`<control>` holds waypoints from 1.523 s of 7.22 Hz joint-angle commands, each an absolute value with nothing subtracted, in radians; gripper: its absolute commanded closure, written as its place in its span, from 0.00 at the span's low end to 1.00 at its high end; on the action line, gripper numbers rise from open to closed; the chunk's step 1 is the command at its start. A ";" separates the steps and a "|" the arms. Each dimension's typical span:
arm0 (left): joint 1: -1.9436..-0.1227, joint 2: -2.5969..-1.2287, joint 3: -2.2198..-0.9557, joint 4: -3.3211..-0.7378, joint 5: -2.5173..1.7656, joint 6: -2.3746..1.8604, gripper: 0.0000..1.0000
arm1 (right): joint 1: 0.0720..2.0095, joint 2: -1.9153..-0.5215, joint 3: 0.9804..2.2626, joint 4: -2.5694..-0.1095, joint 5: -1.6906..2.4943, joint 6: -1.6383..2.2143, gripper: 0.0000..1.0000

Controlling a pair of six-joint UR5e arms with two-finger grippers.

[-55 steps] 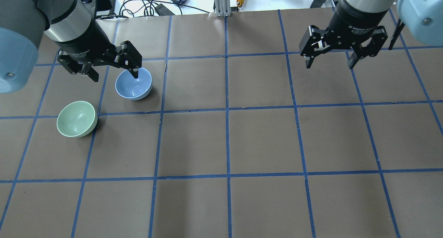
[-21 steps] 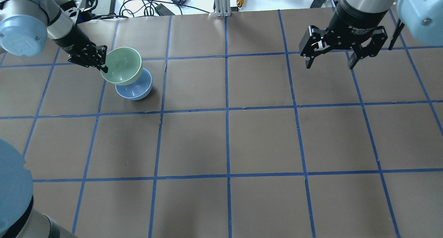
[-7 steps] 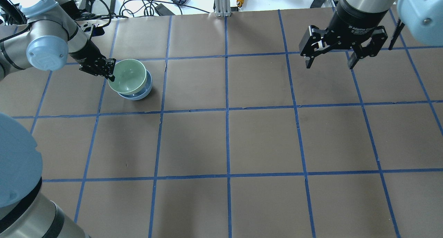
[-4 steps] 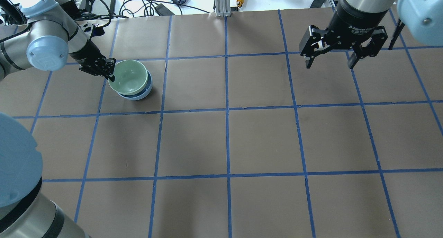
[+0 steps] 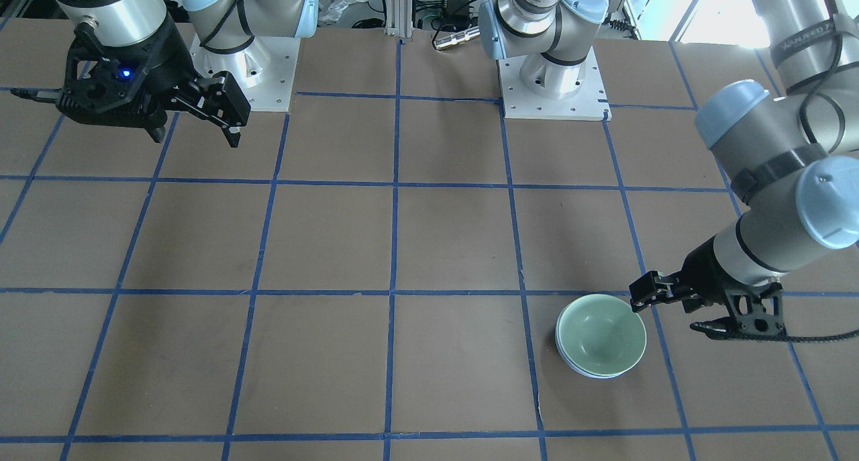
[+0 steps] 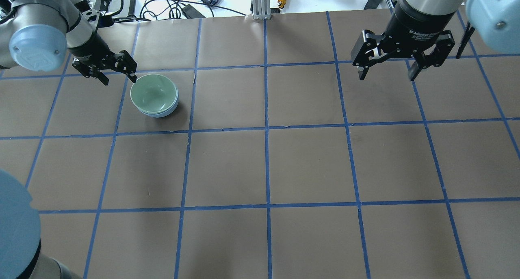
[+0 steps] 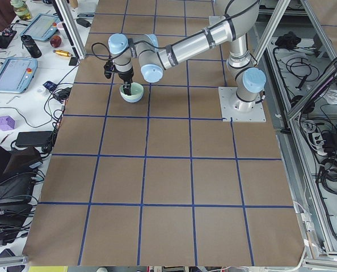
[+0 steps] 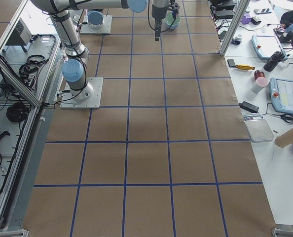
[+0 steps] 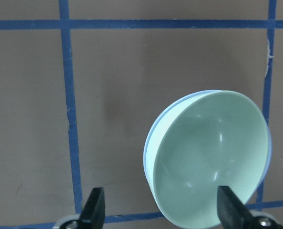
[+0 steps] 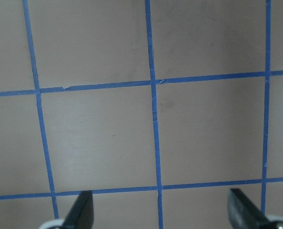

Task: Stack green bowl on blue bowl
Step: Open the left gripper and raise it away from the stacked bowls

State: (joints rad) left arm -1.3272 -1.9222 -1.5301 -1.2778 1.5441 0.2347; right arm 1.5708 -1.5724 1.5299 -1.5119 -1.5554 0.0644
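The green bowl (image 6: 153, 93) sits nested inside the blue bowl (image 6: 164, 113), of which only a thin rim shows. They stand at the far left of the table and also show in the front view, green bowl (image 5: 600, 333) in blue bowl (image 5: 590, 373). My left gripper (image 6: 118, 76) is open and empty, just left of the bowls' rim. In the left wrist view the green bowl (image 9: 213, 167) lies under the right fingertip (image 9: 229, 207). My right gripper (image 6: 386, 74) is open and empty, hovering at the far right.
Cables and small devices (image 6: 183, 7) lie past the table's far edge, beside an aluminium post (image 6: 260, 3). The two arm bases (image 5: 553, 92) stand on the robot's side. Blue tape lines grid the brown table (image 6: 268, 165).
My left gripper has opened, let go of the green bowl and drawn back to the left and up. The green bowl now rests level in the blue bowl. The right arm has not moved.
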 commanded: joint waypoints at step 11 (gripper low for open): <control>-1.560 -1.612 -1.526 -1.555 1.577 -0.051 0.00 | 1.571 -1.572 1.529 -1.513 -1.555 0.064 0.00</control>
State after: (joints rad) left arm -1.5596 -1.6177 -1.5265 -1.5557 1.5755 -0.0510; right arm 1.5708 -1.5723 1.5296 -1.5120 -1.5555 0.0644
